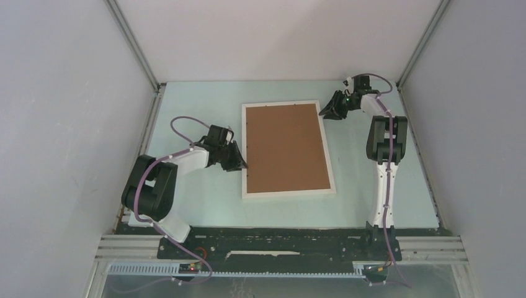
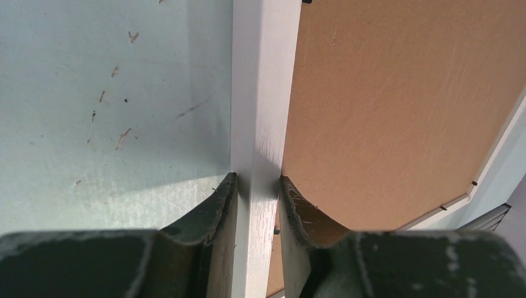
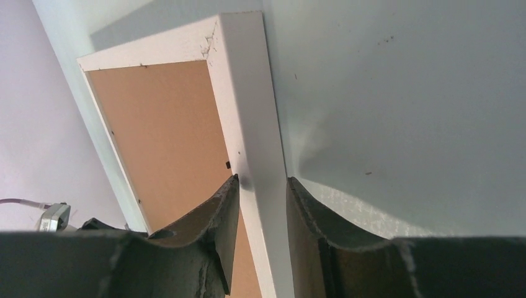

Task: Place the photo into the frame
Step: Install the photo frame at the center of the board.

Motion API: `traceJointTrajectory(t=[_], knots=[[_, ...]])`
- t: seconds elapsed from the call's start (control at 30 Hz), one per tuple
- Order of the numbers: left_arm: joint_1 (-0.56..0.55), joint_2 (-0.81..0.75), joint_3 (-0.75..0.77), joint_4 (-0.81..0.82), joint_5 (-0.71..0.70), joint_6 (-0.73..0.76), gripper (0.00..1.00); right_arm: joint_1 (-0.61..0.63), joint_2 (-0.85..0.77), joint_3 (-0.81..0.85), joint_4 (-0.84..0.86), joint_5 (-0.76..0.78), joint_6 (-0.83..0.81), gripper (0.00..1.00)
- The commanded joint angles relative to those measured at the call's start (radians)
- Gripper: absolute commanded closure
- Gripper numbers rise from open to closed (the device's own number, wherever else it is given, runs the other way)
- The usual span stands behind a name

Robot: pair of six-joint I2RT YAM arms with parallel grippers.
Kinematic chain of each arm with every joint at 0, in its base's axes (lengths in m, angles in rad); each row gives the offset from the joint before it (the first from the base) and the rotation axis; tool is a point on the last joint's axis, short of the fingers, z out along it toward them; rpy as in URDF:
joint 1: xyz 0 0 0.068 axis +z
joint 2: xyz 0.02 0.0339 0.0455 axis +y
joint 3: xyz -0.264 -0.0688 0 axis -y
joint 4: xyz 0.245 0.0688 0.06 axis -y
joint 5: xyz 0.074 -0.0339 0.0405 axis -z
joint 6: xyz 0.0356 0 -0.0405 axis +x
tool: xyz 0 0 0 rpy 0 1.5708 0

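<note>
The white frame [image 1: 288, 194] lies flat on the pale green table, its back up, with a brown backing board [image 1: 285, 148] filling it. The photo is hidden. My left gripper [image 1: 240, 162] is at the frame's left rim. In the left wrist view that gripper [image 2: 257, 179] is shut on the rim [image 2: 263, 93], one finger outside it and one on the board [image 2: 397, 105]. My right gripper [image 1: 327, 112] is at the right rim near the far corner. In the right wrist view its fingers [image 3: 262, 180] straddle the rim [image 3: 245, 93], not yet gripping it.
Grey walls with metal corner posts close in the table on the left, right and back. The black base rail [image 1: 279, 242] runs along the near edge. Small black tabs [image 3: 227, 164] line the board's edge.
</note>
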Motion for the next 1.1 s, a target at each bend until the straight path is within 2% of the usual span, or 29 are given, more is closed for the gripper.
traceJointTrajectory(t=[0.0,0.33,0.53,1.07], knots=[[-0.012,-0.006,-0.044,-0.108,-0.026,0.040,0.97,0.009,0.025,0.069,-0.006,-0.025,0.036,0.59],[-0.013,-0.010,-0.052,-0.107,-0.027,0.040,0.98,0.029,0.082,0.155,-0.062,-0.022,0.024,0.61],[-0.012,-0.019,-0.043,-0.110,-0.027,0.042,0.99,0.041,0.076,0.158,-0.103,0.029,-0.001,0.61],[-0.012,-0.012,-0.016,-0.132,-0.030,0.059,1.00,0.138,0.123,0.281,-0.337,0.299,-0.051,0.64]])
